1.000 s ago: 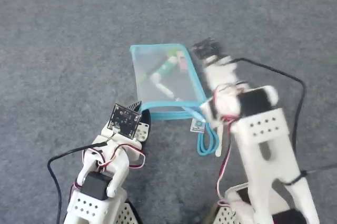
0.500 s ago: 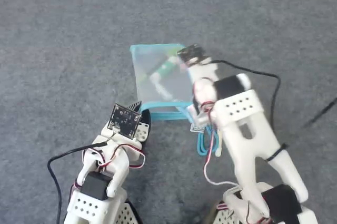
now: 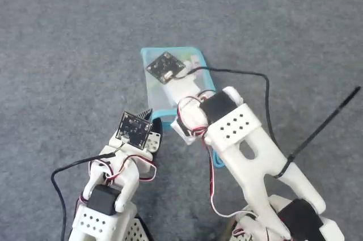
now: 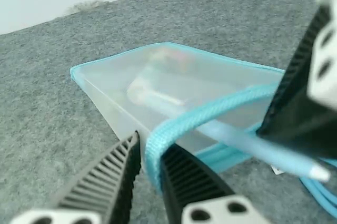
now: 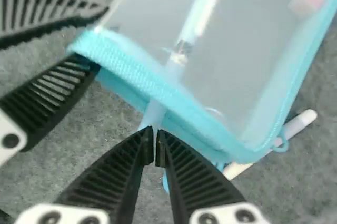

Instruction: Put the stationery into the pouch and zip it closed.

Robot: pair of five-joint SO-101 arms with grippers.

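Now: pen half in the pouch mouth, only left claw gripping

Left claw is clamped on the blue zipper edge of the pouch, right at the near corner, lifting that lip off the grey mat. The rest of the pouch lies flat just beyond the claw tips. A few items are already inside, too blurred to name.

Right claw is shut empty at the tail of a pale pen. The pen runs straight ahead of its tips, under the raised zipper edge, and its front half shows through the clear wall. The left claw's ribbed fingers sit just beside it, apart from the pen. A second pen lies outside, by the near right corner of the pouch, partly under the pouch edge. A blue cord trails near the arm.

Handling, as a judgement:
- Pouch is thin, soft and floppy, so it likely sags shut if the lip is let go. Best hold is the stiffer zipper band, not the slick clear film.
- Pen is light, rigid, smooth and round, and could swivel or slip in the pinch. Grip near the end and push along its length.
- Small zipper pull will need a precise pinch.
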